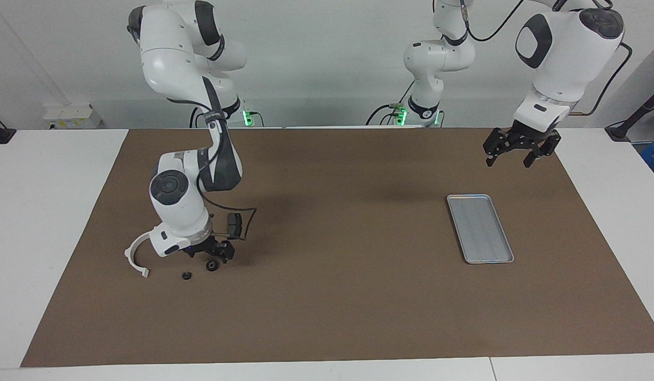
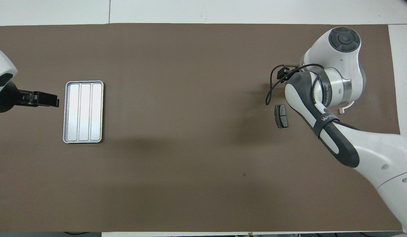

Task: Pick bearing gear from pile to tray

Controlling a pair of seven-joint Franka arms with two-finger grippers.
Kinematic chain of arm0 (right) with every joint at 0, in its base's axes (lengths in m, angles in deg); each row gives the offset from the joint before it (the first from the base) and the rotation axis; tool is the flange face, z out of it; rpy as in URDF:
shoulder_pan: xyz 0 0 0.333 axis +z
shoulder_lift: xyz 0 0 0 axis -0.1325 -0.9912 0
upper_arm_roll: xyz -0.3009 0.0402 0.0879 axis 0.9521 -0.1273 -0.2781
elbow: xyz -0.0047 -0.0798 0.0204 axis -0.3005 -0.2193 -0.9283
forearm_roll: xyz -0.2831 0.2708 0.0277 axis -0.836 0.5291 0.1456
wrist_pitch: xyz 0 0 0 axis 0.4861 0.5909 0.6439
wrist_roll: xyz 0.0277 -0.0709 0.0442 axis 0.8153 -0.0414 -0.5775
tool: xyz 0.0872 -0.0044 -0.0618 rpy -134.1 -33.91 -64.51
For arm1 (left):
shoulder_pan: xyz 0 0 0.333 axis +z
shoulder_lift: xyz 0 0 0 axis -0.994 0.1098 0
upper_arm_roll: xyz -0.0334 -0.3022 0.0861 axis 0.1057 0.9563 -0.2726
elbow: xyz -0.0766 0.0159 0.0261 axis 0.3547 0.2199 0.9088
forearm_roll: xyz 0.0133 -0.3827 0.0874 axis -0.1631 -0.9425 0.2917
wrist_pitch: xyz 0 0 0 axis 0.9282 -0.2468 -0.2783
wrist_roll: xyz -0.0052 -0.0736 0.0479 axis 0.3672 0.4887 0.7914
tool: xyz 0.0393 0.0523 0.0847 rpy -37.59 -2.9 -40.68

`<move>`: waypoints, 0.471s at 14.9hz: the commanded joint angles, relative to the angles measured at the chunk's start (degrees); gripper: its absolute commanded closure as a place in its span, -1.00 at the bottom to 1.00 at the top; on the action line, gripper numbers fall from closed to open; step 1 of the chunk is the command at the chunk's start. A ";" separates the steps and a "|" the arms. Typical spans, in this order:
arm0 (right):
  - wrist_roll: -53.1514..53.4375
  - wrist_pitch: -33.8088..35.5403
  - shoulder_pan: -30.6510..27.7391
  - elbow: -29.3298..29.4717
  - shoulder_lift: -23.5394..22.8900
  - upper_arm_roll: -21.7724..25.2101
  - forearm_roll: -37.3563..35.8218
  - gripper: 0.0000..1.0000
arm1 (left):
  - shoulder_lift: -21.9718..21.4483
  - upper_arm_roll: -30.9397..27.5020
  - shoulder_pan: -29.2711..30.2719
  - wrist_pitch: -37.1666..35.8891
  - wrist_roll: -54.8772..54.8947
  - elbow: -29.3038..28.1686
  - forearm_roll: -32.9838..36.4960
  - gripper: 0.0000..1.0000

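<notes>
The bearing gear (image 1: 212, 265), a small black ring with a pale centre, lies on the brown mat in the pile toward the right arm's end. My right gripper (image 1: 214, 256) hangs open just above it, fingers to either side; in the overhead view the right gripper (image 2: 284, 73) and its arm cover the gear. A smaller black round piece (image 1: 186, 275) lies beside it. The silver tray (image 1: 480, 228) (image 2: 83, 112) lies bare toward the left arm's end. My left gripper (image 1: 519, 148) (image 2: 46, 99) waits open, raised beside the tray.
A white half-ring bracket (image 1: 137, 255) lies beside the right wrist. One dark brake pad (image 1: 234, 226) (image 2: 281, 116) sits nearer to the robots than the gear; the arm hides the other. The brown mat (image 1: 337, 296) covers most of the white table.
</notes>
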 commanded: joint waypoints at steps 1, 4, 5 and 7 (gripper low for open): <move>3.31 -0.37 -0.04 4.18 -3.54 -0.36 -1.61 -0.94 | -0.47 -0.66 -1.02 1.24 0.46 -0.91 0.68 -1.00; 3.41 -0.81 0.05 5.25 -4.43 -0.36 -1.87 -0.90 | -0.47 -0.66 -1.02 1.41 0.46 -1.00 0.68 -1.00; 3.49 -1.24 0.05 5.25 -4.43 -0.36 -1.79 -0.83 | -0.47 -0.66 -1.02 1.50 0.46 -1.09 0.68 -1.00; 5.24 -2.38 0.05 5.25 -4.43 -0.45 -1.35 -0.79 | -0.55 -0.66 -1.02 1.50 0.46 -1.26 0.68 -1.00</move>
